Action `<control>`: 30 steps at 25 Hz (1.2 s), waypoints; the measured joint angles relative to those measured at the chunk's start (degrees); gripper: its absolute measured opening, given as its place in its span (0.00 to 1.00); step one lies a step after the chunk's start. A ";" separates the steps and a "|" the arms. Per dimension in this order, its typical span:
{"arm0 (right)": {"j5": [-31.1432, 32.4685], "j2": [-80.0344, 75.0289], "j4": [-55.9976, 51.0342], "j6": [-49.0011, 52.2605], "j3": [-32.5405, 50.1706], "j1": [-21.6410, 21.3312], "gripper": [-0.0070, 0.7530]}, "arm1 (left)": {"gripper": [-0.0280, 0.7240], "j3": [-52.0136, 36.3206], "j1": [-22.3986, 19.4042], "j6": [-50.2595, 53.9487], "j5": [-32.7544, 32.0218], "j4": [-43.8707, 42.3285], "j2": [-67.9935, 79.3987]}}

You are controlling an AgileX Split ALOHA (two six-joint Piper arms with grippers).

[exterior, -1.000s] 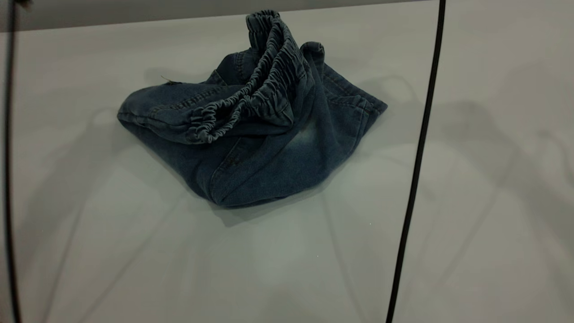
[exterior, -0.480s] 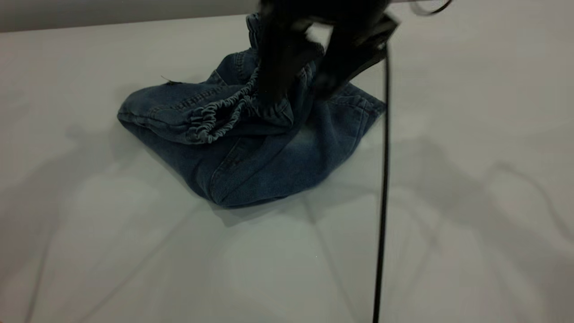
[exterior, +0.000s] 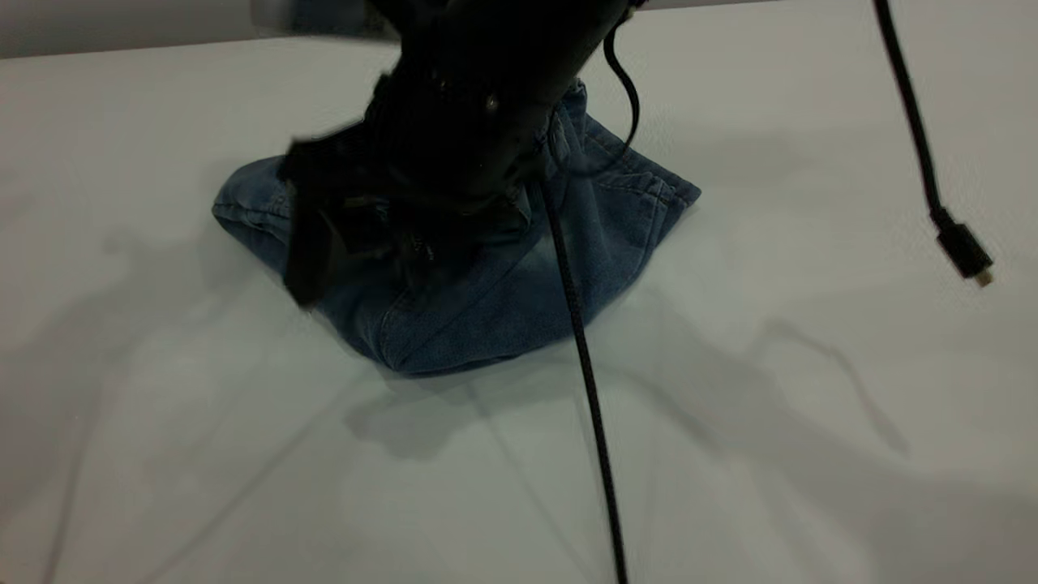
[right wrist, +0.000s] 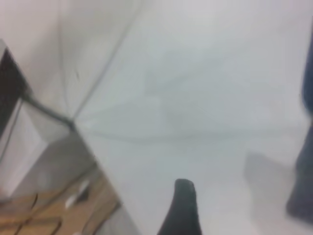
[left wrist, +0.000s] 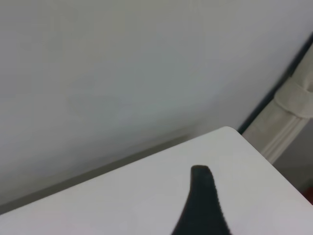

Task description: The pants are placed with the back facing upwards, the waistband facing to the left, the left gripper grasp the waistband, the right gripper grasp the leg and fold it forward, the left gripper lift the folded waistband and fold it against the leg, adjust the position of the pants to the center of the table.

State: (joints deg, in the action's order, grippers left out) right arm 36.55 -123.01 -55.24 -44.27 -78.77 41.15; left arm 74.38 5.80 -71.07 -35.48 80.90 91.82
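**Left gripper.** The left gripper (left wrist: pixel 202 200) was out of the exterior view, clear of the pants and facing a corner of the desk (exterior: pixel 811 422). Whether it was open or closed could not be determined.

**Pants.** The denim pants (exterior: pixel 519 300) lay on the desk as a bunched heap, not spread flat. The arm hid most of the waistband.

**Right gripper.** The right gripper (exterior: pixel 361 243) hung over the left half of the pants. Its fingers (exterior: pixel 306 251) appeared spread and gripped nothing.

**Cables.** A braided cable (exterior: pixel 588 389) ran from the arm across the pants and forward over the desk. Right of the pants, a loose cable end with a plug (exterior: pixel 961 251) dangled above the desk.

**Hazards, as judged.**
- Closing on the heap could pinch several layers at once, so the pants would lift as a lump instead of unfolding.
- With the waistband bunched, the wrong edge could be taken.
- The braided cable could drag or snag the denim during arm travel.
- The dangling plug could catch the fabric.
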 joint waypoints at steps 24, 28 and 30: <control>-18.10 -2.10 0.02 -5.71 -8.10 -0.01 0.72 | 0.69 0.00 0.00 -0.09 -0.06 -0.88 0.05; -8.77 0.24 0.17 -5.42 -8.10 -0.01 0.72 | 0.69 0.00 0.00 -0.09 -0.06 -2.93 0.05; -1.67 0.47 1.15 -5.47 -8.10 -0.01 0.71 | 0.69 0.00 0.00 -0.03 -0.06 -3.05 0.05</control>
State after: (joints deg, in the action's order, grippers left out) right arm 34.87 -122.55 -54.09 -49.74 -86.87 41.14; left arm 74.38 5.80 -71.11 -35.55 77.84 91.87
